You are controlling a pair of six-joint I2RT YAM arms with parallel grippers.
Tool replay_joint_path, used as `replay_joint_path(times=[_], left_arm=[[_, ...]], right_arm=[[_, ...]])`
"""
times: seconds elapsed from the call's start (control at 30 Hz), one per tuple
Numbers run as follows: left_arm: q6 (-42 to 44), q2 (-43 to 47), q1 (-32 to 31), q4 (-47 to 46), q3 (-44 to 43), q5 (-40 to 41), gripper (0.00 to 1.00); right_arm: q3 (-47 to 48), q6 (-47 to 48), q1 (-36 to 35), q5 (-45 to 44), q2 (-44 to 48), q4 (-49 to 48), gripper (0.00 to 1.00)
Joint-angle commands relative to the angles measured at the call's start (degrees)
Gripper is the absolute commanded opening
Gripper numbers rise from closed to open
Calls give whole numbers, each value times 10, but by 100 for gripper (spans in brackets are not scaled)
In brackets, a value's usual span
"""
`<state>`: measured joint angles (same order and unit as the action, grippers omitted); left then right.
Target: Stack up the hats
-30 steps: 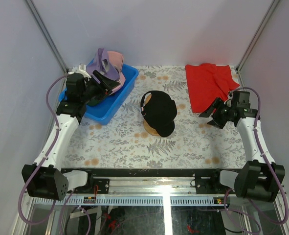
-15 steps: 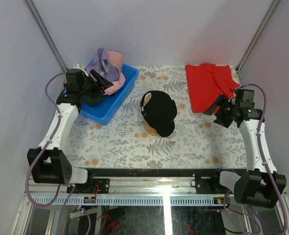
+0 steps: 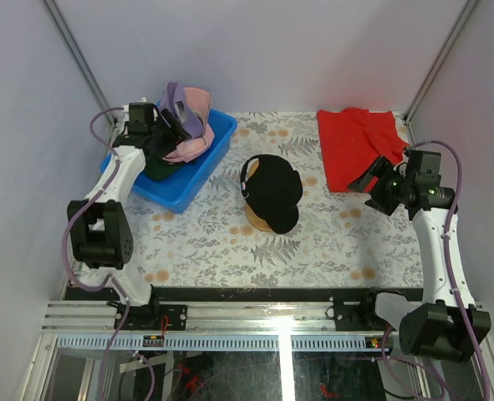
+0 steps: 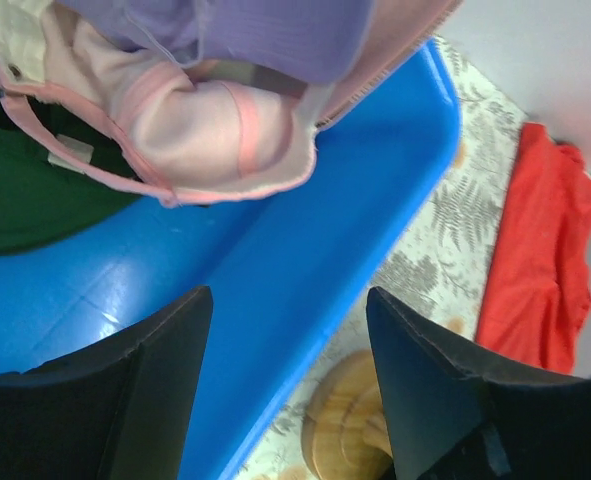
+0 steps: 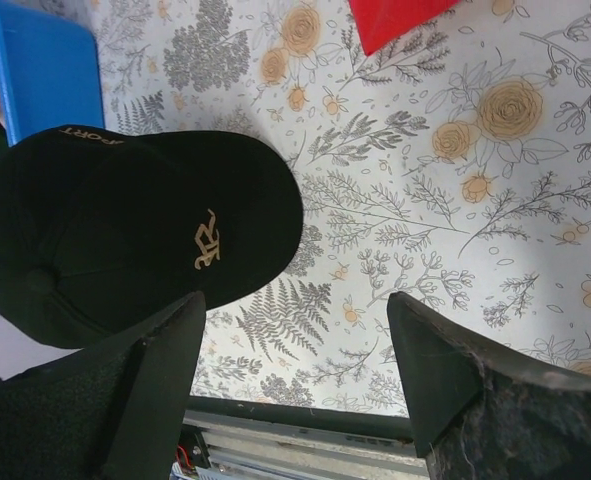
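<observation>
Pink hat (image 4: 205, 130) and purple hat (image 4: 275, 30) lie in the far-left bin (image 4: 305, 270); black hat (image 5: 125, 230) sits on the centre stand (image 4: 340, 420). Left pincer (image 4: 285, 310) and right pincer (image 5: 295, 300) stand apart, empty. Clamp the pink hat's rim, clear of the bin wall.

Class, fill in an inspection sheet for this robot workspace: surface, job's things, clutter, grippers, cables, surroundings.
Surface: table with a floral covering, no spills seen.
Job's things: black cap sits on the stand mid-table; pink cap, purple cap and green cap are piled in the bin, not yet stacked on the black one.
Clutter: red cloth at the far right corner.
Grippers: left gripper open, empty, over the bin; right gripper open, empty, above the table beside the black cap.
Cables: cables loop along both arms, clear of the caps.
Surroundings: plain walls; rail at the near edge.
</observation>
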<state>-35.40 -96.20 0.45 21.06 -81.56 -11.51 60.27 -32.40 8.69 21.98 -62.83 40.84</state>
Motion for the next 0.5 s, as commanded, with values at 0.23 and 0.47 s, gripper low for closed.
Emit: replay_joint_path(times=[0.23,0.47], left_arm=[[-25,-167,37,-44,-111,8,61],[-24,-239,35,-23,-155,-23,60]], right_arm=[[60,-6,0,-15,-6,25,81],[58,-17,0,-28,-20,13,81]])
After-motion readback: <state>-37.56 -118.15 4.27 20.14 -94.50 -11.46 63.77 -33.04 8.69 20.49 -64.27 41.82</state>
